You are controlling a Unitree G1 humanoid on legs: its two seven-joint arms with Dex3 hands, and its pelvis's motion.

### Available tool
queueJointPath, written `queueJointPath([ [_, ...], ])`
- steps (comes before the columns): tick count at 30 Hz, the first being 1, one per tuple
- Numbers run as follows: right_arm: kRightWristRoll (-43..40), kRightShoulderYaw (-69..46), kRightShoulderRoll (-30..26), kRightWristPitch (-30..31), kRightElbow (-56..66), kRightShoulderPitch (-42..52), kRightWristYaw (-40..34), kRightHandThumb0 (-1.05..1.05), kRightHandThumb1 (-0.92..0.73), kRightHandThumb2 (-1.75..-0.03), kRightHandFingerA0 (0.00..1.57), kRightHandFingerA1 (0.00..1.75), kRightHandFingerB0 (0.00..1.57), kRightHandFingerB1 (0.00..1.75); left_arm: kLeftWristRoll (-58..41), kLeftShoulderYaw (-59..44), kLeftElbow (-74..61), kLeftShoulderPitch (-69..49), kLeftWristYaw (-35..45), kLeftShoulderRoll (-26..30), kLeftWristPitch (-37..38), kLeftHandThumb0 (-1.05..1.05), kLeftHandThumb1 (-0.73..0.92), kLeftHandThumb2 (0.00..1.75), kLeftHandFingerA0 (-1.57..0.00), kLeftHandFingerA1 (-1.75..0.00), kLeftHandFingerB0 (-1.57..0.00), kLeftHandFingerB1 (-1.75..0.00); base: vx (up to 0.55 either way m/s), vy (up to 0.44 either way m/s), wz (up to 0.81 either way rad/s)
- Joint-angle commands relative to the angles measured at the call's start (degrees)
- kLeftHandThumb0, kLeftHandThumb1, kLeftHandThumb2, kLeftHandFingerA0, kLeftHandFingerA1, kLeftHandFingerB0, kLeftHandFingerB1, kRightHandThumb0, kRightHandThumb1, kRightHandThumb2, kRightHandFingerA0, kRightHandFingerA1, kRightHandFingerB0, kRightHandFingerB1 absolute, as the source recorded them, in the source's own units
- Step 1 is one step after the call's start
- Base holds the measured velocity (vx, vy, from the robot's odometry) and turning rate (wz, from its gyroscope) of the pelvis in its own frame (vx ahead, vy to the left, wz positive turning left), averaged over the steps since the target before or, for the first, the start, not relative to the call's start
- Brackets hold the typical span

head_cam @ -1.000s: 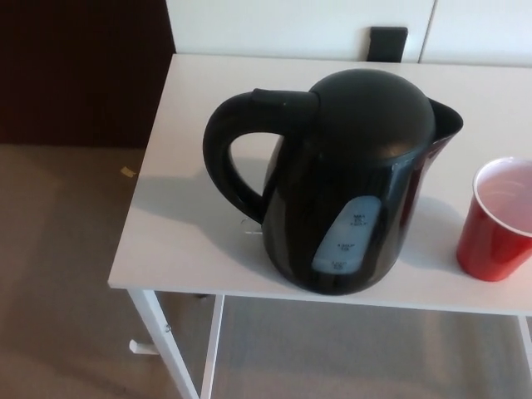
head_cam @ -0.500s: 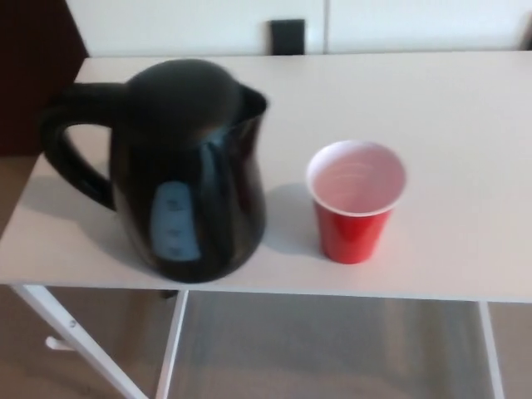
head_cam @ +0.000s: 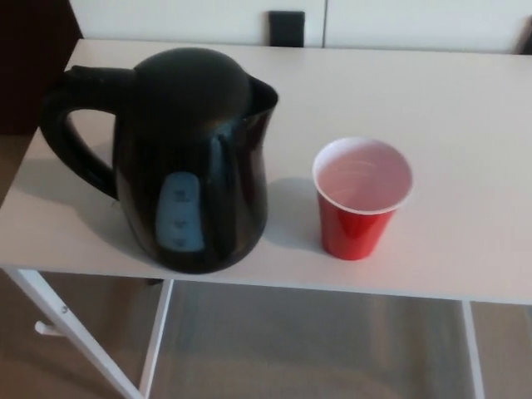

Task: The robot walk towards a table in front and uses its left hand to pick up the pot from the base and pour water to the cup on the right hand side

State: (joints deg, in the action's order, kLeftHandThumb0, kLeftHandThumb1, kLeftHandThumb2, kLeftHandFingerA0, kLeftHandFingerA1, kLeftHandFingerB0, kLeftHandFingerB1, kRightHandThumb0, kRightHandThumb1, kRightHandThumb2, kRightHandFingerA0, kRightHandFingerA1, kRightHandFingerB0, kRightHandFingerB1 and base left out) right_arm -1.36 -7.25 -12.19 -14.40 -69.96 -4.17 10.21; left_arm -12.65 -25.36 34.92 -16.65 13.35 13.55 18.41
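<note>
Head view:
Pot (head_cam: 195,166): black, upright on white worktop (head_cam: 465,108), near front edge, handle toward picture left, spout toward cup.
Cup (head_cam: 361,198): red, white inside, upright, just beside pot on picture right, apart from it.
Robot hand, left and right: out of view; state not determinable.

Soft even light, slight blur

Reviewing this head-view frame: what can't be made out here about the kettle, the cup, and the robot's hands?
- Kettle: its base is hidden beneath the body; the water-gauge markings are too small and blurred to read.
- Red cup: the pale inside is too washed out to tell whether it holds water.
- Table: the right end is cut off by the picture's edge.
- Neither hand is in frame.
</note>
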Motion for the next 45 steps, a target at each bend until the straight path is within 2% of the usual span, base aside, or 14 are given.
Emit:
queueJointPath([
  [1,0.3,-0.2,-0.6,0.2,-0.4,-0.2,-0.4,-0.59,-0.42,-0.60,0.85,0.69,0.44,0.60,-1.0,-0.6,1.2,-0.2,-1.7,-0.4,-2.7,-0.56,0.51,0.57,-0.42,-0.33,-0.42,-0.34,0.00,0.000,0.00],
  [15,1.1,0.3,-0.6,-0.2,-0.9,-0.4,-1.0,-0.63,-0.42,-0.60,0.85,0.70,0.45,0.60,-0.6,-0.1,3.2,-1.0,-0.8,-1.1,-0.8,-0.51,0.53,0.57,-0.40,-0.33,-0.41,-0.33,0.00,0.000,0.00],
  [16,0.5,-0.1,-0.5,0.4,-0.8,-0.4,-0.7,-0.59,-0.42,-0.60,0.81,0.71,0.44,0.60,-0.7,-0.1,3.7,-0.8,-0.4,-1.0,-0.5,-0.51,0.52,0.57,-0.40,-0.33,-0.41,-0.33,0.00,0.000,0.00],
  [26,0.7,-0.6,-0.9,-0.3,-0.9,-0.5,-0.6,-0.58,-0.40,-0.61,0.84,0.70,0.43,0.61,-0.6,-0.6,2.1,-0.6,-1.2,-0.4,-0.5,-0.58,0.54,0.57,-0.42,-0.33,-0.40,-0.32,0.00,0.000,0.00],
  [28,1.3,-0.1,-0.6,-0.8,-1.0,1.1,-0.8,-0.63,-0.41,-0.62,0.82,0.70,0.47,0.60,-5.5,-4.0,-4.4,-3.3,0.5,-0.3,-2.5,-0.61,0.53,0.58,-0.40,-0.33,-0.37,-0.32,0.00,0.000,0.00],
  [31,1.3,-0.1,-0.7,-0.9,-0.9,1.2,-0.8,-0.63,-0.41,-0.62,0.82,0.70,0.47,0.60,-5.7,-4.9,-7.1,-3.4,0.1,-0.4,-3.3,-0.61,0.53,0.58,-0.40,-0.33,-0.37,-0.32,0.00,0.000,0.00],
  [32,0.9,-0.5,-1.0,-0.4,-1.2,0.7,-0.7,-0.58,-0.38,-0.63,0.80,0.74,0.47,0.65,-7.9,-6.1,-13.1,-2.6,1.1,2.0,-4.7,-0.63,0.54,0.57,-0.32,-0.31,-0.25,-0.31,0.00,0.000,0.00],
  [33,0.4,-1.1,-1.4,0.4,-1.6,0.0,-0.6,-0.58,-0.38,-0.63,0.80,0.74,0.47,0.65,-11.3,-8.1,-22.2,-1.3,2.6,5.5,-7.0,-0.63,0.54,0.57,-0.32,-0.31,-0.25,-0.31,0.00,0.000,0.00],
  [34,0.7,-0.9,-1.4,0.8,-1.8,-0.6,-1.0,-0.60,-0.35,-0.64,0.84,0.77,0.45,0.66,-11.4,-8.4,-25.0,-0.4,2.7,7.4,-8.3,-0.68,0.45,0.76,-0.18,-0.40,-0.09,-0.37,0.00,0.000,0.00],
  [37,1.1,-0.6,-1.4,1.4,-2.3,-1.5,-1.5,-0.60,-0.35,-0.64,0.84,0.77,0.45,0.66,-11.6,-9.0,-29.9,0.8,2.9,10.3,-11.1,-0.68,0.45,0.76,-0.18,-0.40,-0.09,-0.37,0.00,0.000,0.00],
  [38,1.2,-0.5,-1.4,0.7,-2.1,-0.7,-1.3,-0.67,-0.40,-0.61,0.82,0.71,0.46,0.62,-11.0,-7.8,-32.2,3.2,3.0,12.1,-13.2,-0.45,0.53,0.58,-0.14,-0.31,-0.08,-0.20,0.00,0.000,0.00],
  [40,1.3,-0.3,-1.4,-0.4,-1.8,0.6,-1.1,-0.60,-0.42,-0.61,0.81,0.69,0.47,0.60,-9.3,-5.2,-35.5,8.3,3.0,15.4,-16.7,-0.47,0.51,0.58,-0.14,-0.31,-0.06,-0.20,0.00,0.000,0.00],
  [45,1.2,-0.4,-1.6,0.0,-1.9,0.6,-1.1,-0.60,-0.41,-0.63,0.81,0.71,0.45,0.62,-7.9,-1.5,-35.8,14.5,2.0,16.0,-19.8,-0.43,0.51,0.57,-0.13,-0.30,-0.08,-0.21,0.00,0.000,0.00],
])
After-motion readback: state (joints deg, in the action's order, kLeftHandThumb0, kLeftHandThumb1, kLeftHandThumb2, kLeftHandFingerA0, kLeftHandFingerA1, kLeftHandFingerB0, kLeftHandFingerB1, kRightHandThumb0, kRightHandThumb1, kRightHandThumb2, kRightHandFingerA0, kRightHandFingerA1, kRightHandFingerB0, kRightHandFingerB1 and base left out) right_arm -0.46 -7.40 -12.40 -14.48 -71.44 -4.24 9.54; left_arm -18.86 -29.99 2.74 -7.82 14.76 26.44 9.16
